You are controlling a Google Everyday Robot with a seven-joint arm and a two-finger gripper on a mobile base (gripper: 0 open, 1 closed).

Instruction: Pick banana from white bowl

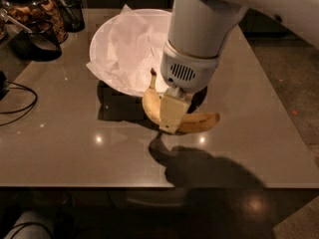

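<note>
Fingers (174,111) on my gripper (172,121) are pinching the banana (197,122) across its middle, and from my seat I see one cream-coloured pad lying flat over the front of the fruit. The gripper hangs at the near right edge of the white bowl (94,44), under the fat white wrist housing (199,34) that comes down from the upper right.

I see the banana lying roughly level in the grip. Its dark stem end points up and left toward the bowl, and its other end sticks out to the right over the brown table (70,138). It sits just outside the bowl's near rim rather than in the hollow. A dark shadow (199,168) of the arm and fruit falls on the tabletop in front of it.

Crumpled white paper (127,49) lines the bowl and pokes over its left side. At the far left corner I see a glass jar (35,9) of brownish pieces and a dark cup (32,41) beside it. A black cable (17,101) loops along the left edge.
</note>
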